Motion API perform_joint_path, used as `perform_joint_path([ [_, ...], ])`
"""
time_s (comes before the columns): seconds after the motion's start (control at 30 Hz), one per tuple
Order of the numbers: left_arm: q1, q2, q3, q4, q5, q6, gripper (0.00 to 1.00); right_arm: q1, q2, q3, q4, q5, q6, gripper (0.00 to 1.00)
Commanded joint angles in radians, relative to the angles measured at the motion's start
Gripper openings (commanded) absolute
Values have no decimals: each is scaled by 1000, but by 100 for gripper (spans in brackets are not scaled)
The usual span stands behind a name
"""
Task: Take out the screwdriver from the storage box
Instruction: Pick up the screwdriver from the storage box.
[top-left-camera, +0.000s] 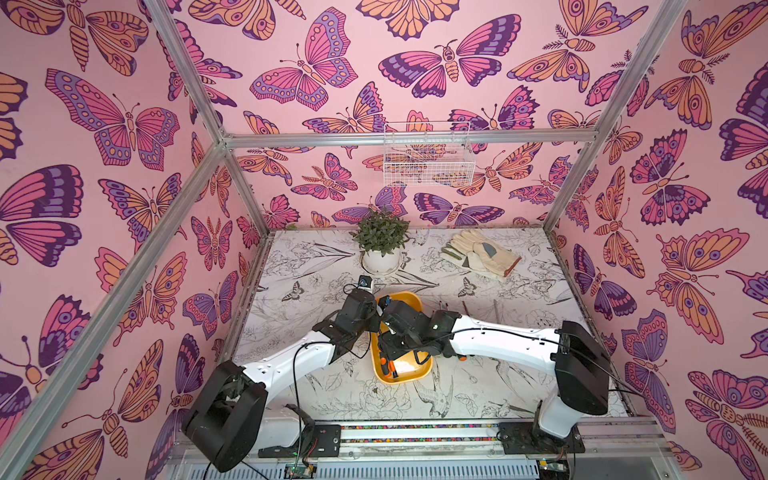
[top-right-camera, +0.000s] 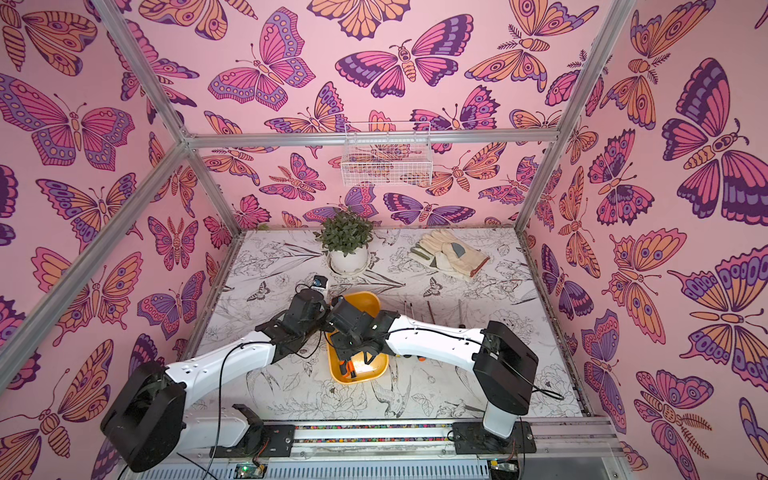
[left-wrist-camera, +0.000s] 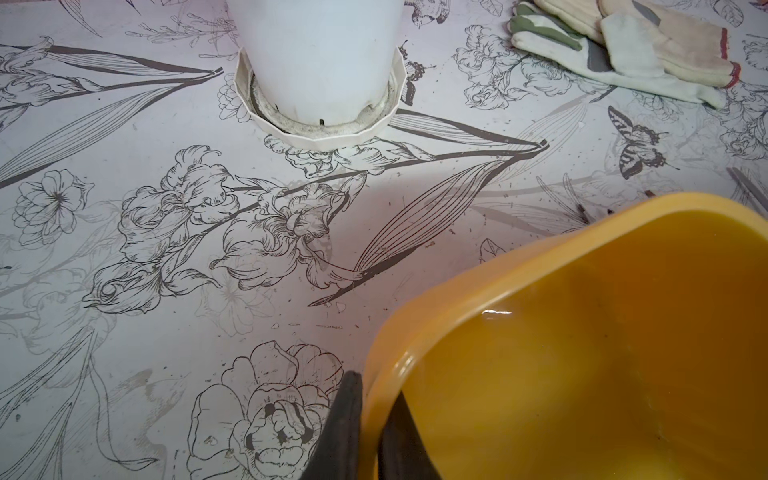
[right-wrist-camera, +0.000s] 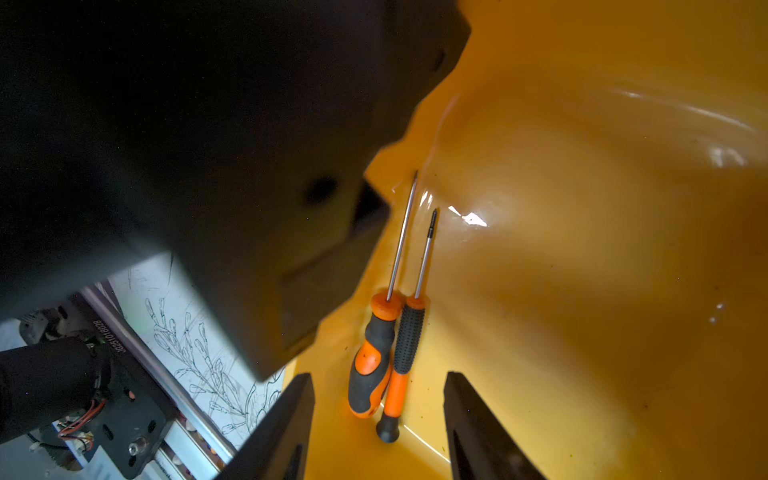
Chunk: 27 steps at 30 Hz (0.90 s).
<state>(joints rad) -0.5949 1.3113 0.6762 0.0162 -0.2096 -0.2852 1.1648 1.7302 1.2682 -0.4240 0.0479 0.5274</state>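
Yellow storage box (top-left-camera: 401, 297), my left fingers (left-wrist-camera: 340, 432) clamped on its rim; two touching screwdrivers (right-wrist-camera: 372, 370) lie at its 7 o'clock corner, my right fingers (right-wrist-camera: 469, 415) apart well above their handles: closing now would seize neither.

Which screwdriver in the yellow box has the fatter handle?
The longer-shafted screwdriver, nearer the storage box wall: bulging orange-and-black grip. The slim screwdriver beside it has a ribbed black grip.

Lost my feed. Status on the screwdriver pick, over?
Left gripper shut on box rim. Two screwdrivers side by side in box, touching. Right gripper open above them. Left arm close beside.
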Motion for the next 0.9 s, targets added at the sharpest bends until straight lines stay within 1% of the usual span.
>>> perform_joint_path([
  [0.0,-6,3,-6,-6,-13,9,0,3,58,7,-39,-1,16,55],
  [0.1,-6,-1,-9,-6,-17,8,0,3,76,7,-47,4,16,54],
  [0.23,-5,-8,-14,-6,-32,9,0,3,55,-12,-37,7,23,54],
  [0.6,-5,12,-9,-6,-40,-6,0,3,-138,-151,71,7,31,54],
  [0.87,-5,9,-3,-7,-38,-6,0,3,-85,-156,70,-11,50,54],
])
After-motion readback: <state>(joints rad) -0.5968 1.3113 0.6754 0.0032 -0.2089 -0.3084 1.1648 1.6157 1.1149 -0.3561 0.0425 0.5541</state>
